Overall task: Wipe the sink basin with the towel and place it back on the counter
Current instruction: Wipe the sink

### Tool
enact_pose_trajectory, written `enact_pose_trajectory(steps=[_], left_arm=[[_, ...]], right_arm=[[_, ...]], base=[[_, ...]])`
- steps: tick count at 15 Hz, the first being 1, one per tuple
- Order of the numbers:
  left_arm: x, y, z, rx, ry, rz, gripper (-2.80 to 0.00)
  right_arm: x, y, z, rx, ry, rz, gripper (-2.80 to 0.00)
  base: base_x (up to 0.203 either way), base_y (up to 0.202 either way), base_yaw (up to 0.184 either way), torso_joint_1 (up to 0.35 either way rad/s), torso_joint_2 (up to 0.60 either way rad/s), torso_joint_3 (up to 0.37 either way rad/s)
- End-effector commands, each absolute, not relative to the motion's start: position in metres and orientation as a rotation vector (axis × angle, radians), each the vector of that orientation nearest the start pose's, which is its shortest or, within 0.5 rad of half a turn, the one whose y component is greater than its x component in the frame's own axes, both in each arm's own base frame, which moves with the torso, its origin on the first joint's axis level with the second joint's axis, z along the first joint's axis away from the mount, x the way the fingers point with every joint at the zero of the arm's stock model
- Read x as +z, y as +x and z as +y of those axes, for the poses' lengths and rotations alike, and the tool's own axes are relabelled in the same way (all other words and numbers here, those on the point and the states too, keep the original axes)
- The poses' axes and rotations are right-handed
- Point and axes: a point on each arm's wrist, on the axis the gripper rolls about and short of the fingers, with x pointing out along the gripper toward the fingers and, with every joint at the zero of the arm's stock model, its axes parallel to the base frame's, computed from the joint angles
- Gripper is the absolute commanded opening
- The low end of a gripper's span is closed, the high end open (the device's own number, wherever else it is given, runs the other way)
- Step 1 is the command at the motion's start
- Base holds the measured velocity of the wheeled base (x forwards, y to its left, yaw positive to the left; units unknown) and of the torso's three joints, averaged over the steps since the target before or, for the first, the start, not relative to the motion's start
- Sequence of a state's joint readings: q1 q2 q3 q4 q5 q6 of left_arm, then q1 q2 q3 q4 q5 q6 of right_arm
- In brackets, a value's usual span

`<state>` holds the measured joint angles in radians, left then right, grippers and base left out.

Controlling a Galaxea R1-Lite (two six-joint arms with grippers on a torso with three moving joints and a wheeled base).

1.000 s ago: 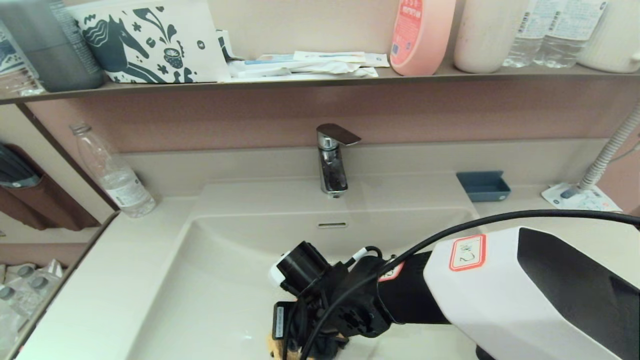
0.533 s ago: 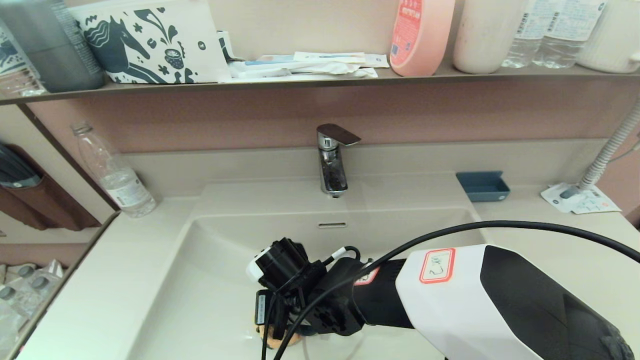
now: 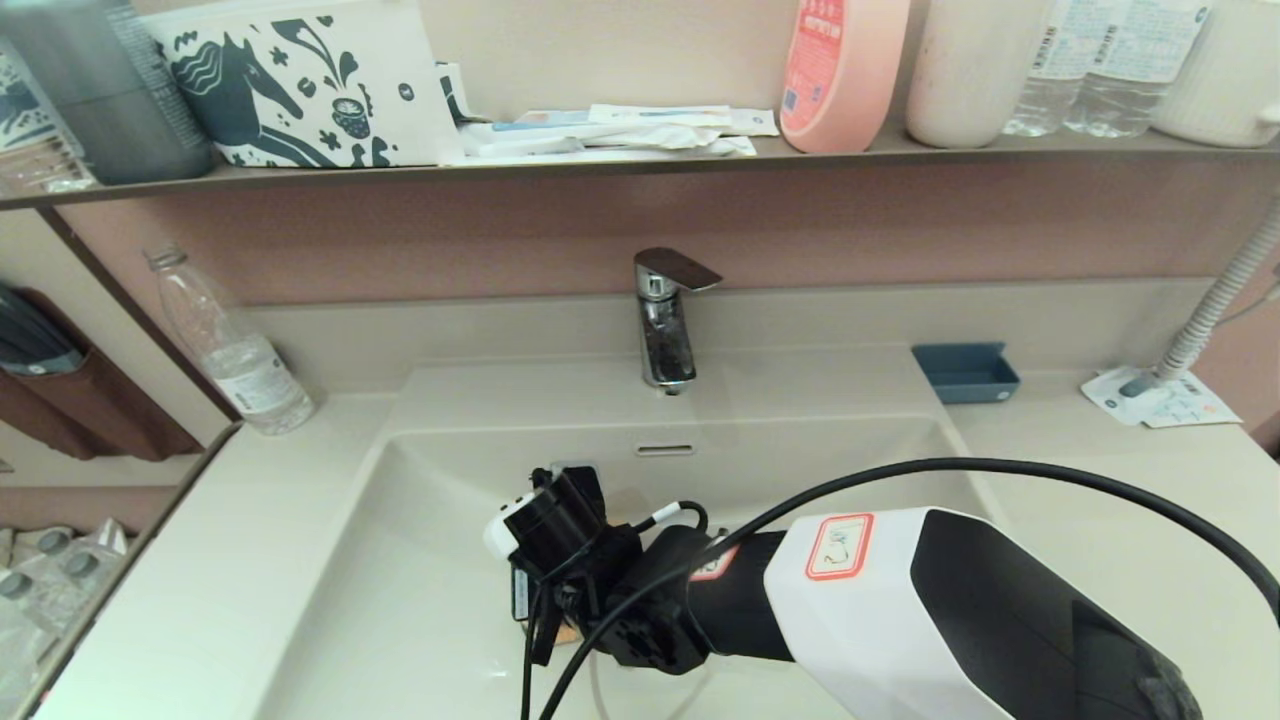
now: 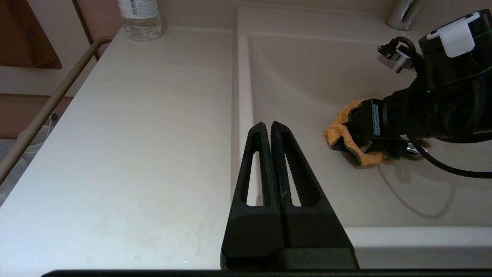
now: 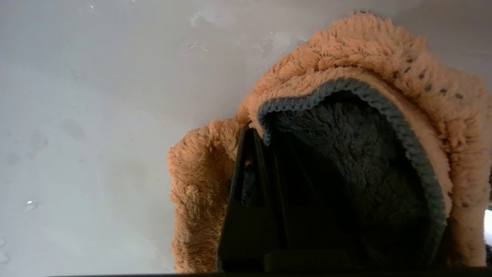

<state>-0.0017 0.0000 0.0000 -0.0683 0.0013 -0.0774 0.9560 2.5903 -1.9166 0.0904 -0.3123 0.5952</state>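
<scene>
since the earlier frames the right arm has slid to the left and a little farther into the sink basin (image 3: 420,560), carrying the cloth with it across the floor of the basin.

the right gripper (image 5: 265,161) is closed on the towel (image 4: 346,136), which bunches around the black fingers with its orange pile pressed on the basin floor and its grey side turned up. from the left wrist view the towel lies just to the left of the chrome drain plug (image 4: 413,151), very near it or perhaps touching.

the left gripper (image 4: 271,129) has its fingers pressed together and holds nothing; it hovers over the near left edge where the bench (image 4: 127,134) meets the basin.

i think the wiping is in the middle, and the return to the bench is not yet done. the risk is that the towel folds under itself, so the hard fingertips scrape the basin in place of the cloth. a stroke back to the right could also catch the towel on the drain plug and pull it loose.

the right arm reaches in from the near right, forearm low over the basin, wrist bent down so the gripper points at the floor. its black cable (image 3: 1000,470) arcs above it.
</scene>
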Motion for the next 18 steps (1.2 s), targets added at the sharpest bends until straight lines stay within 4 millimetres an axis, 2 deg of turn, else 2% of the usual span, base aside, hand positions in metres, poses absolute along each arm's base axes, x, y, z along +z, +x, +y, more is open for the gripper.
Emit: enact_pose_trajectory(steps=[1, 5, 10, 14, 18], left_arm=[[0.083, -0.023, 0.0, -0.003, -0.078, -0.067, -2.8], [0.083, -0.023, 0.0, -0.003, -0.078, -0.067, -2.8], [0.083, -0.023, 0.0, -0.003, -0.078, -0.067, -2.8], [0.083, -0.023, 0.0, -0.003, -0.078, -0.067, -2.8], [0.083, -0.023, 0.0, -0.003, -0.078, -0.067, -2.8]], right_arm=[[0.029, 0.305, 0.412, 0.374, 0.067, 0.774, -2.8], [0.02, 0.309, 0.402, 0.298, 0.013, 0.765, -2.8], [0.023, 0.312, 0.388, 0.216, -0.027, 0.747, -2.8], [0.025, 0.31, 0.366, 0.144, -0.079, 0.779, -2.8], [0.025, 0.322, 0.333, 0.044, -0.102, 0.804, -2.8]], base=[[0.0, 0.0, 0.0, 0.0, 0.0, 0.0], [0.0, 0.0, 0.0, 0.0, 0.0, 0.0], [0.0, 0.0, 0.0, 0.0, 0.0, 0.0], [0.0, 0.0, 0.0, 0.0, 0.0, 0.0], [0.0, 0.0, 0.0, 0.0, 0.0, 0.0]])
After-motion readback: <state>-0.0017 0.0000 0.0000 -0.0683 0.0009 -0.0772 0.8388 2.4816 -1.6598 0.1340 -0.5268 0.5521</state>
